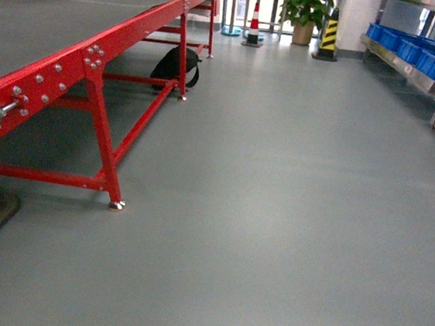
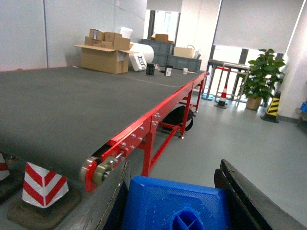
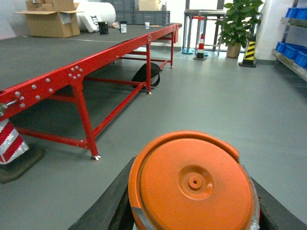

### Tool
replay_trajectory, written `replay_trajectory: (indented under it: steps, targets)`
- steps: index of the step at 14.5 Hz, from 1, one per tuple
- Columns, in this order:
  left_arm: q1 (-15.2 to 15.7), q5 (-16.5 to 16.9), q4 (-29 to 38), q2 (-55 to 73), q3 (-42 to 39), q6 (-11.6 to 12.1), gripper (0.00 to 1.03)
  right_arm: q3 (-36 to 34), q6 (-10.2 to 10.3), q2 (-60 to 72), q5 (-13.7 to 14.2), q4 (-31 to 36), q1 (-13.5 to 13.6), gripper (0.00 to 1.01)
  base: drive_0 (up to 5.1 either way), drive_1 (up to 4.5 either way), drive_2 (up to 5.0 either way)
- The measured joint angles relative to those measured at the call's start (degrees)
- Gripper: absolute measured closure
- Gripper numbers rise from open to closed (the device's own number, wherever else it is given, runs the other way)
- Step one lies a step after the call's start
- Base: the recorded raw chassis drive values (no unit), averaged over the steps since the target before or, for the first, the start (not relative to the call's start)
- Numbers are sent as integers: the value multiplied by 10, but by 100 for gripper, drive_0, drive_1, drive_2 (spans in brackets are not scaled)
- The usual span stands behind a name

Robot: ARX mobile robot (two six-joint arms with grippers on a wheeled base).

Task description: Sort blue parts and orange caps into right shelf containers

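Note:
In the left wrist view my left gripper [image 2: 176,211] is shut on a blue part [image 2: 168,199], a ridged plastic block with a round socket, held between two dark fingers [image 2: 242,194]. My right gripper [image 3: 192,211] is shut on an orange cap [image 3: 194,179], its flat round top facing the right wrist camera and filling the gap between the black fingers [image 3: 106,203]. The right shelf containers [image 1: 425,54] are blue crates on a metal shelf at the far right of the head view; one corner also shows as blue crates [image 3: 292,50]. Neither gripper shows in the head view.
A long red-framed conveyor [image 1: 96,61] with a dark belt runs along the left. A black bag [image 1: 177,65] lies under it. A red-and-white cone [image 1: 254,23], a yellow-black cone [image 1: 328,34] and a potted plant [image 1: 305,9] stand at the back. Grey floor [image 1: 274,216] lies between.

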Motion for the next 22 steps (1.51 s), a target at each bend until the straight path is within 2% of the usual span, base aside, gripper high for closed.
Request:
replay_trajectory:
  steps: [3, 22]
  targets:
    - [0, 0, -1, 0, 0, 0, 56, 0, 0, 0, 0, -1, 0, 57, 474, -109, -370]
    - [1, 0, 1, -3, 0, 0, 56, -1, 0, 0, 1, 0, -3, 57, 0, 0, 0]
